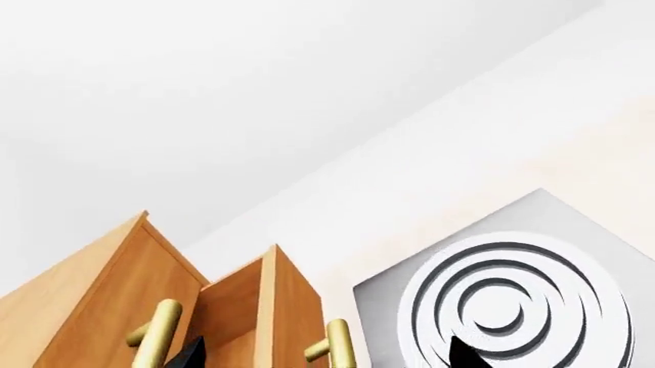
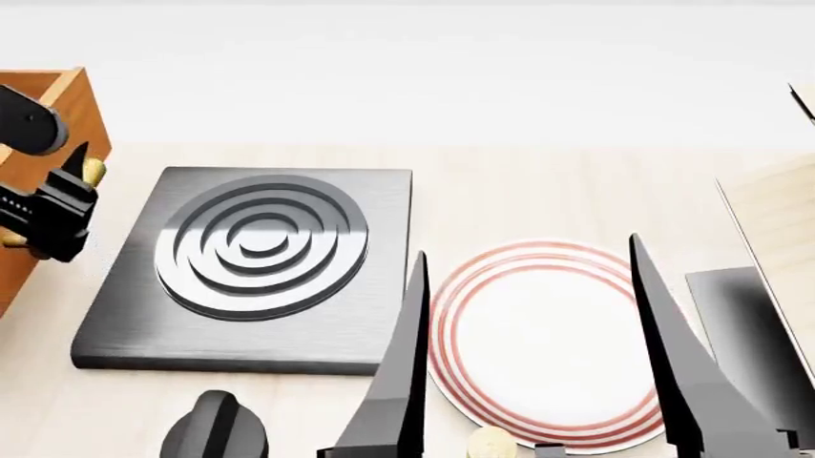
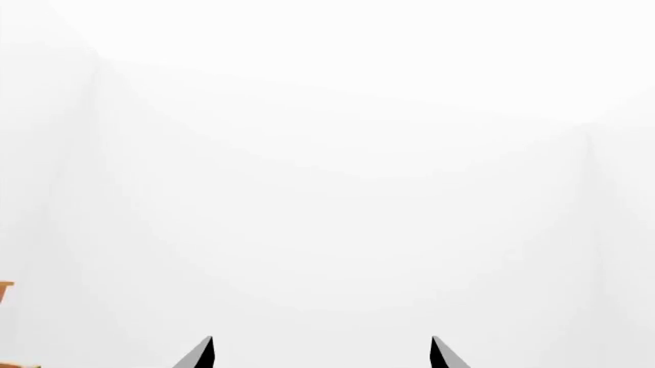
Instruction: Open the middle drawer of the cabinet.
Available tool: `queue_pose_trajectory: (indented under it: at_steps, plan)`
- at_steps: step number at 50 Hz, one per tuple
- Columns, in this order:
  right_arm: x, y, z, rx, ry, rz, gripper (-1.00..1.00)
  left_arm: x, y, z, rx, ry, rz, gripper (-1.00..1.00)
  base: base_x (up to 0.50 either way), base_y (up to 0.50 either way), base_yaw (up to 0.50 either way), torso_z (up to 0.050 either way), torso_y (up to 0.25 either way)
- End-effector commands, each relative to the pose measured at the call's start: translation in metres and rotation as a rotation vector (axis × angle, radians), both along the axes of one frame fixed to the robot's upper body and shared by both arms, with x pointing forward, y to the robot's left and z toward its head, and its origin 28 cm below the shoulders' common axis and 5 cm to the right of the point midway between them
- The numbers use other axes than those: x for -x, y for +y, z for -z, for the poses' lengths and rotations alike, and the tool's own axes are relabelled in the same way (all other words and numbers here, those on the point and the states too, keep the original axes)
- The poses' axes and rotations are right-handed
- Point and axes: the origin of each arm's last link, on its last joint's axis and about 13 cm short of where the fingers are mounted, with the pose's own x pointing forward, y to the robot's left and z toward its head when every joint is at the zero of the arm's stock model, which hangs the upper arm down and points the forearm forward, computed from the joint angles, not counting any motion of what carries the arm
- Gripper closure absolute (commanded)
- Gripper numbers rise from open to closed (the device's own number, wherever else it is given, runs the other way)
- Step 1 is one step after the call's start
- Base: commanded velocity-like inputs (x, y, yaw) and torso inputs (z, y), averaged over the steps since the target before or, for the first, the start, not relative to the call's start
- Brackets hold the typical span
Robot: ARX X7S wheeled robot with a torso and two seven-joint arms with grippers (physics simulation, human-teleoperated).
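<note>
The cabinet [image 2: 52,181] stands at the counter's far left edge, cut by the frame; the middle drawer [image 1: 268,314] juts out from its front toward the grooved burner plate [image 2: 255,262], its brass bar handle [image 1: 338,345] lying crosswise; the left gripper [image 2: 57,215] sits at the handles, jaw state unclear; the right gripper [image 2: 535,372], jaws spread, hovers in open room above the red-ringed plate [image 2: 535,334].
</note>
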Motion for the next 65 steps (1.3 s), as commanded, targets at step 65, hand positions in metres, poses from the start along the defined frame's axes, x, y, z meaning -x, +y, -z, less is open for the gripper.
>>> queue_pose_trajectory:
  at_steps: [65]
  plan:
    - [0.002,0.003,0.002,0.022,0.014,-0.030,-1.00,-0.063,0.034,0.020,0.244,0.120,-0.146,-1.00,0.00,0.00,0.00,0.000,0.000]
